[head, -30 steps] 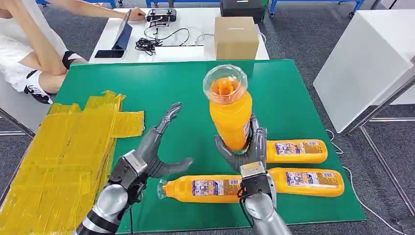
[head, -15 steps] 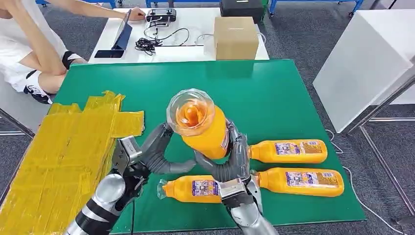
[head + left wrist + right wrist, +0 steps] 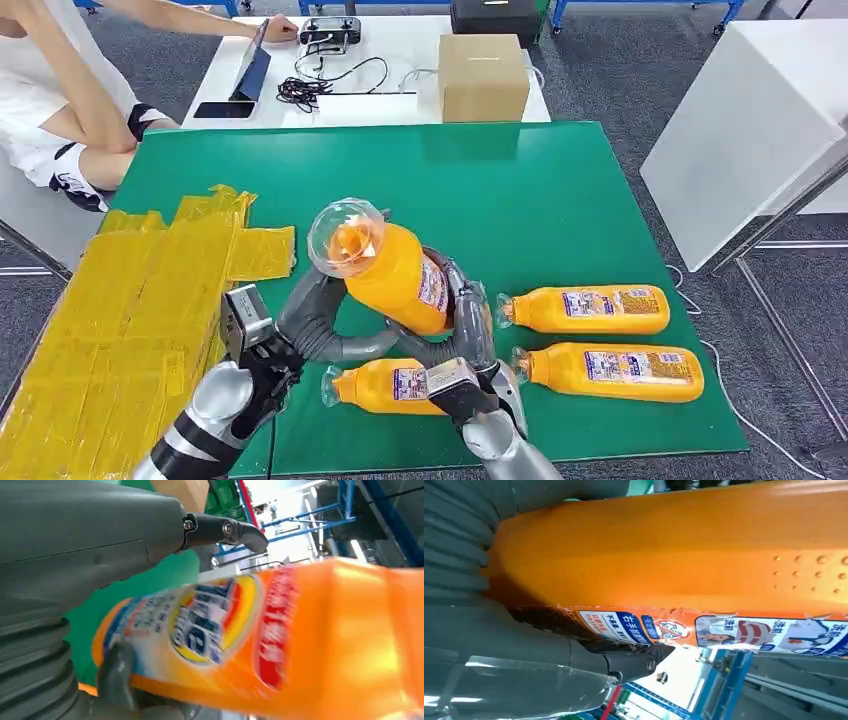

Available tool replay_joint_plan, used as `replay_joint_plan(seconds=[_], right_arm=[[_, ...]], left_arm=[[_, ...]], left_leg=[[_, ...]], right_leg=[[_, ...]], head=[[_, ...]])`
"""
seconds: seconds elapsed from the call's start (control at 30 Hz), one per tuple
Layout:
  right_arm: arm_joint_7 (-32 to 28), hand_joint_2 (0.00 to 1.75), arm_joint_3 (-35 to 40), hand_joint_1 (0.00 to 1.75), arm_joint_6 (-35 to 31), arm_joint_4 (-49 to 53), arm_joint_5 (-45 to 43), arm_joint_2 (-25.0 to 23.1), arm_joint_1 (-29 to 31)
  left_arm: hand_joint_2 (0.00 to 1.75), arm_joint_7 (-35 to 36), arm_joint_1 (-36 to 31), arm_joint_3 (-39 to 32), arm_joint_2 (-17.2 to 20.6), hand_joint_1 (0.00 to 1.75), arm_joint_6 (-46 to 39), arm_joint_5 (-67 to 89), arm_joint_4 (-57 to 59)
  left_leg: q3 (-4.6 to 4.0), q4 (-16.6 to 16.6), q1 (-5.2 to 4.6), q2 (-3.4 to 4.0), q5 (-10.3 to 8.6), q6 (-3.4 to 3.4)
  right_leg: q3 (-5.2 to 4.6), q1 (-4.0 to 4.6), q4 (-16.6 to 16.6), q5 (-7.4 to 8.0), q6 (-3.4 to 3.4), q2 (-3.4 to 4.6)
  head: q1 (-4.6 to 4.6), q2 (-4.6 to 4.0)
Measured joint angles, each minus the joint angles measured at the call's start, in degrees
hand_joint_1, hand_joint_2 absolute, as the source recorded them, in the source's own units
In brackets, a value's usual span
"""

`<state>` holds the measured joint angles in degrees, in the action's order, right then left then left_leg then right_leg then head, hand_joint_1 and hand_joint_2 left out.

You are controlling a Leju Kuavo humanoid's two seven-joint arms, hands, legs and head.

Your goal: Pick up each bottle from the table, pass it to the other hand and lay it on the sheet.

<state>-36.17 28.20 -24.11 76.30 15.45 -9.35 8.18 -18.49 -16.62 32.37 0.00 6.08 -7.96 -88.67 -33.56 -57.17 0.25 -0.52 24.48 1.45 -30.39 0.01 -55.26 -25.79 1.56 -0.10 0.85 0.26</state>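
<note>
Orange bottle held aloft above the green table, tilted with its clear domed cap toward the yellow sheet; lower and further left than a second ago, when upright and higher over the table's middle. Right hand wrapped around the bottle's lower body from below and behind, gripping it. Left hand now up against the bottle's other side, fingers reaching along its flank and thumb stretched beneath; earlier spread wide and well apart from it. Whether the left hand has fully closed: cannot tell. In the left wrist view, a finger above the blurred label of the bottle, just beside it. Three more bottles lying flat on the table: one beneath the hands, two to the right, unmoved. Seated person at far left, by a white table bearing a cardboard box.
</note>
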Motion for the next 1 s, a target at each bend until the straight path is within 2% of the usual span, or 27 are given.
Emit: replay_joint_plan(seconds=[0.3,0.67,1.0], right_arm=[[3.0,1.75,-2.5,1.75,-2.6,-4.2,0.4,-0.6,0.6],[3.8,1.75,-3.0,1.75,-2.0,-8.0,2.4,-2.3,1.7],[0.4,1.75,5.6,1.75,4.0,-8.1,10.4,-0.5,2.7]], left_arm=[[1.75,-1.4,2.8,0.3,0.2,0.0,-1.1,0.3,-3.2],[1.75,-1.5,3.4,0.5,0.2,0.0,-1.1,0.3,-3.6],[1.75,-2.1,3.0,0.3,0.4,0.0,0.0,-2.3,-3.7]], left_leg=[[0.0,0.0,0.0,0.01,0.0,0.0],[0.0,0.0,0.0,0.02,0.0,0.0],[0.0,0.0,0.01,0.03,0.0,0.0]], right_leg=[[0.0,0.0,0.0,0.0,0.0,0.0],[-0.01,0.0,0.0,0.0,0.0,0.01],[-0.03,0.0,0.0,0.0,0.0,0.01]], head=[[0.02,0.0],[0.02,0.0],[0.02,0.0]])
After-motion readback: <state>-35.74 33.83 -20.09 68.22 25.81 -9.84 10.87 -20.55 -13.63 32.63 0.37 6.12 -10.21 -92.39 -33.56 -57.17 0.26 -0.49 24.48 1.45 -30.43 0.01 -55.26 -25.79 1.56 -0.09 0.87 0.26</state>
